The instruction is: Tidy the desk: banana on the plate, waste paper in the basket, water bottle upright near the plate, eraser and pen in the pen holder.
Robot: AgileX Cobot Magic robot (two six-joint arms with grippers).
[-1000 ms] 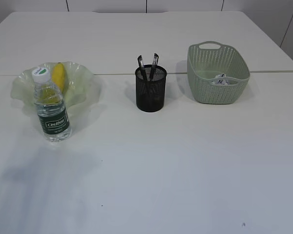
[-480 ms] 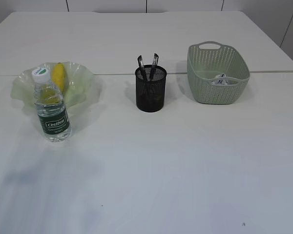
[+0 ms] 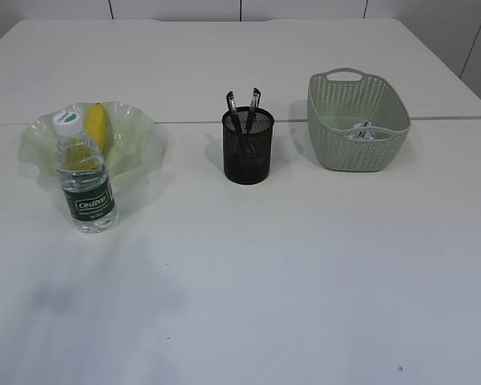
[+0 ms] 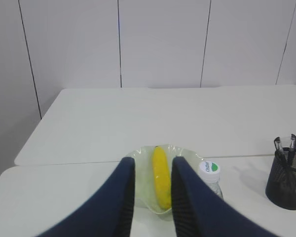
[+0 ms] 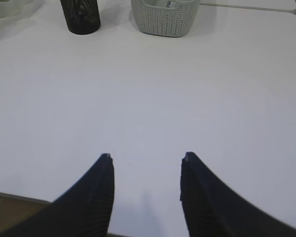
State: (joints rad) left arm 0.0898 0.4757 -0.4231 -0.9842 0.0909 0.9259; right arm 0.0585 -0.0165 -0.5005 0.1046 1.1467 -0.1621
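A yellow banana (image 3: 96,124) lies on the pale green wavy plate (image 3: 40,132). A water bottle (image 3: 84,176) stands upright just in front of the plate. The black mesh pen holder (image 3: 247,148) holds pens (image 3: 242,108); the eraser is not visible. Crumpled waste paper (image 3: 361,131) lies in the green basket (image 3: 357,120). Neither gripper shows in the exterior view. My left gripper (image 4: 153,163) is open and empty, high above the table, with banana (image 4: 160,173), plate (image 4: 143,190) and bottle cap (image 4: 208,168) beyond it. My right gripper (image 5: 145,158) is open and empty over bare table.
The white table (image 3: 305,273) meets a second white table (image 3: 192,56) behind it along a seam. In the right wrist view the pen holder (image 5: 80,15) and basket (image 5: 165,17) sit at the far top, and the table's near edge shows at bottom left.
A soft shadow on the table's near left has shifted and faded slightly. The objects have not moved.
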